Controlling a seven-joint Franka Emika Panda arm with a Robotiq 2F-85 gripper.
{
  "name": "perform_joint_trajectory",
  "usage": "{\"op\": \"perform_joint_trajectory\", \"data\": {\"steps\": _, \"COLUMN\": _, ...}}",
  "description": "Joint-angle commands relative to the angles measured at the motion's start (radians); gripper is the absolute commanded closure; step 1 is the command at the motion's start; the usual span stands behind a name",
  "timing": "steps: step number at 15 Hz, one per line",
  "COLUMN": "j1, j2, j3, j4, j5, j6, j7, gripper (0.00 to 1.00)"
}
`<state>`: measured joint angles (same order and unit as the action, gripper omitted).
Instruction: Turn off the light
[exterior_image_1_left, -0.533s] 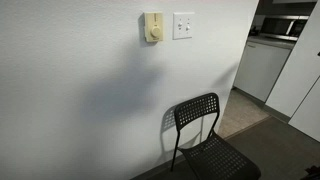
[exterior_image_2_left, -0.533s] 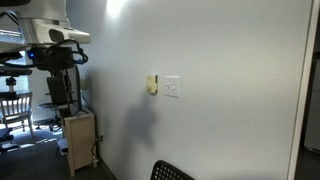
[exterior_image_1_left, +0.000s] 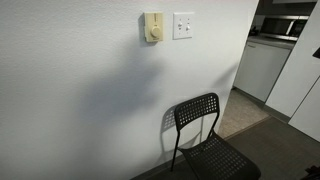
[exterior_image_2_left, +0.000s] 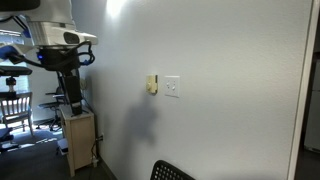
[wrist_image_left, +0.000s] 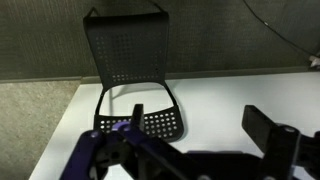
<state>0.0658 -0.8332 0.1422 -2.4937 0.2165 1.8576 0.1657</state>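
The white switch plate (exterior_image_1_left: 183, 25) is mounted high on the wall, just beside a cream dial box (exterior_image_1_left: 153, 27), at its 3 o'clock. In an exterior view the arm (exterior_image_2_left: 62, 42) is seen well apart, with the plate at about its 3 o'clock. The gripper (wrist_image_left: 190, 140) is spread and empty. Only a black chair (wrist_image_left: 135, 60) is framed in the wrist view.

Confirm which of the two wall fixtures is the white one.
The squarish switch plate, the one nearer the kitchen cabinets. Its neighbour, the cream-yellow box, carries a round dial.
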Motion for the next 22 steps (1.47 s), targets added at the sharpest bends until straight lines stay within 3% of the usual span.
{"op": "perform_joint_trajectory", "data": {"steps": 1, "j1": 0.054, "j2": 0.130, "j3": -0.047, "j4": 0.071, "j5": -0.007, "j6": 0.027, "j7": -0.175, "gripper": 0.00}}
{"op": "perform_joint_trajectory", "data": {"steps": 2, "j1": 0.028, "j2": 0.052, "j3": -0.018, "j4": 0.024, "j5": -0.006, "j6": 0.015, "j7": -0.090, "gripper": 0.00}}
{"op": "perform_joint_trajectory", "data": {"steps": 7, "j1": 0.049, "j2": 0.114, "j3": -0.037, "j4": 0.057, "j5": -0.005, "j6": 0.025, "j7": -0.151, "gripper": 0.00}}
{"op": "perform_joint_trajectory", "data": {"steps": 10, "j1": 0.084, "j2": 0.151, "j3": -0.064, "j4": 0.072, "j5": -0.018, "j6": 0.054, "j7": -0.284, "gripper": 0.00}}
{"op": "perform_joint_trajectory", "data": {"steps": 17, "j1": 0.124, "j2": 0.385, "j3": -0.069, "j4": 0.258, "j5": -0.186, "j6": 0.122, "j7": -0.571, "gripper": 0.00}}
{"op": "perform_joint_trajectory", "data": {"steps": 18, "j1": 0.116, "j2": 0.289, "j3": -0.061, "j4": 0.182, "j5": -0.158, "j6": 0.111, "j7": -0.491, "gripper": 0.00}}
{"op": "perform_joint_trajectory", "data": {"steps": 22, "j1": 0.120, "j2": 0.312, "j3": -0.059, "j4": 0.200, "j5": -0.161, "j6": 0.111, "j7": -0.488, "gripper": 0.00}}
